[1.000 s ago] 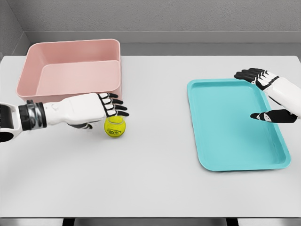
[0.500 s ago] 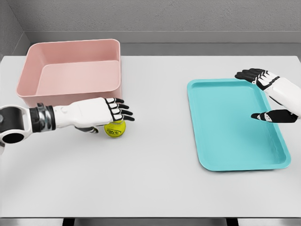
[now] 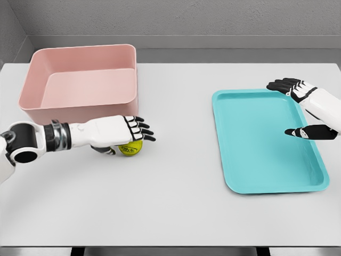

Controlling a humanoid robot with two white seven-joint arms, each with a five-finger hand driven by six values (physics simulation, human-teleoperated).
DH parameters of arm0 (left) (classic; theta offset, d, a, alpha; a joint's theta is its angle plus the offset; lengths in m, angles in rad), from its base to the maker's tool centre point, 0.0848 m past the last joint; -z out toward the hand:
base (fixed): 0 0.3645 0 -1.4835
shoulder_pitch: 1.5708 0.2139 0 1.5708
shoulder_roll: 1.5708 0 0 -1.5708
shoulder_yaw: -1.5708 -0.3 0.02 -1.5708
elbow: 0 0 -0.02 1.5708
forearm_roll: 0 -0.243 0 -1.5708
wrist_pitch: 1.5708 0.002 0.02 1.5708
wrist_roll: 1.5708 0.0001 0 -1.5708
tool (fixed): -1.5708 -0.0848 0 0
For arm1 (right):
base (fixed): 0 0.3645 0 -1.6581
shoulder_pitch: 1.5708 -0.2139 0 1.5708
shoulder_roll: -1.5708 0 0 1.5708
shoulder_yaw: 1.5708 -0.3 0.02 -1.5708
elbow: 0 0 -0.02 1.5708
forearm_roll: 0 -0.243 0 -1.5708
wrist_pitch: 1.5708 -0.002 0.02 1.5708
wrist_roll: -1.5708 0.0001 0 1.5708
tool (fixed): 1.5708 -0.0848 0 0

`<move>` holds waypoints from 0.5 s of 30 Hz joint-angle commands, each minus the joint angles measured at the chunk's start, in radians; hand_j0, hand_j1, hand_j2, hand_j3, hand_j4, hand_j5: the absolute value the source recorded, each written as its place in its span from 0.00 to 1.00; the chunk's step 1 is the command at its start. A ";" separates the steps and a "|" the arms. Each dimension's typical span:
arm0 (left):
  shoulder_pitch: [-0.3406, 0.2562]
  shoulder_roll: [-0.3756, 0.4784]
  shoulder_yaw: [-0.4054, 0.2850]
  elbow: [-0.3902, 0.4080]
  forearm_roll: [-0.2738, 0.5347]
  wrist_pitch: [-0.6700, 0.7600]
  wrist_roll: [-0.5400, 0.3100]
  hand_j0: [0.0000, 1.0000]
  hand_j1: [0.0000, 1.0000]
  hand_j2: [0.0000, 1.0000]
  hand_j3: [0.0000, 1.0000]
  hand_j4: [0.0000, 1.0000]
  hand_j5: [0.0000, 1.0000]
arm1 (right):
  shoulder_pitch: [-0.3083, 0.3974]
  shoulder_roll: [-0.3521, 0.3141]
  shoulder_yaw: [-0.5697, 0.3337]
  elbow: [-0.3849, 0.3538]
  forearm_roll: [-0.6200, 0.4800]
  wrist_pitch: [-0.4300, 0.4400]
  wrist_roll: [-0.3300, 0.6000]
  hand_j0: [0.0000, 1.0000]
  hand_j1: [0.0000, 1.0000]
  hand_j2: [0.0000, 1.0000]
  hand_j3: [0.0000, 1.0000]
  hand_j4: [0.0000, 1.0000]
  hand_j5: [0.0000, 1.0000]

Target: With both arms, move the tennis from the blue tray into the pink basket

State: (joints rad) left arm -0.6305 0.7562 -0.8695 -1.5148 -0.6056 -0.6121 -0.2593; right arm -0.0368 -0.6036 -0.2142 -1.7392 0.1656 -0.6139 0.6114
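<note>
- The tennis ball (image 3: pixel 131 148) lies on the white table (image 3: pixel 170 213), just in front of the pink basket's near right corner and well apart from the tray.
- Only the lower part of the ball shows; its top is covered by the left hand (image 3: pixel 123 131), which lies flat over it, palm down.
- The left hand's fingers (image 3: pixel 143 129) are spread and reach out past the ball to the right; the thumb side curls down beside the ball on the left. Whether the hand truly grips the ball or only rests on it cannot be told.
- The left arm (image 3: pixel 64 135) comes in low from the left edge, running almost level across the table in front of the basket.
- The pink basket (image 3: pixel 80 80) stands at the far left of the table, upright, with nothing visible inside.
- The blue tray (image 3: pixel 266 141) lies flat on the right side of the table, with nothing on it.
- The right hand (image 3: pixel 305 109) hovers over the tray's far right corner, fingers spread and holding nothing; its dark fingertips point left, and the thumb sticks out lower down over the tray's right side.
- A grey wall (image 3: pixel 186 18) runs behind the table.
</note>
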 commanded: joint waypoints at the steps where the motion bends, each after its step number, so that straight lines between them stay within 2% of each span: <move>1: -0.002 -0.001 -0.005 0.007 0.006 0.001 0.000 1.00 1.00 1.00 1.00 1.00 1.00 | 0.000 -0.001 -0.001 0.000 -0.008 0.003 -0.001 1.00 1.00 1.00 1.00 1.00 1.00; 3: -0.002 -0.005 -0.005 0.007 0.004 0.001 0.000 1.00 1.00 1.00 1.00 1.00 1.00 | 0.000 -0.001 0.000 0.000 -0.008 0.003 -0.001 1.00 1.00 1.00 1.00 1.00 1.00; 5: -0.008 -0.006 -0.010 0.007 0.007 0.001 -0.034 0.88 0.88 0.88 0.88 0.88 0.88 | 0.000 -0.001 -0.001 0.000 -0.008 0.003 -0.001 1.00 1.00 1.00 1.00 1.00 1.00; 6: -0.009 -0.006 -0.013 0.007 0.007 0.001 -0.035 0.86 0.86 0.86 0.86 0.86 0.86 | 0.000 -0.001 0.000 0.001 -0.008 0.003 -0.001 1.00 1.00 1.00 1.00 1.00 1.00; 15: -0.017 -0.008 -0.019 0.039 0.009 0.001 -0.037 0.86 0.86 0.86 0.86 0.86 0.86 | 0.000 -0.004 -0.001 -0.002 -0.008 0.003 -0.001 1.00 1.00 1.00 1.00 1.00 1.00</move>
State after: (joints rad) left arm -0.6504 0.7482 -0.8877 -1.4866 -0.6023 -0.6121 -0.2955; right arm -0.0322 -0.6047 -0.2158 -1.7396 0.1658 -0.6140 0.6114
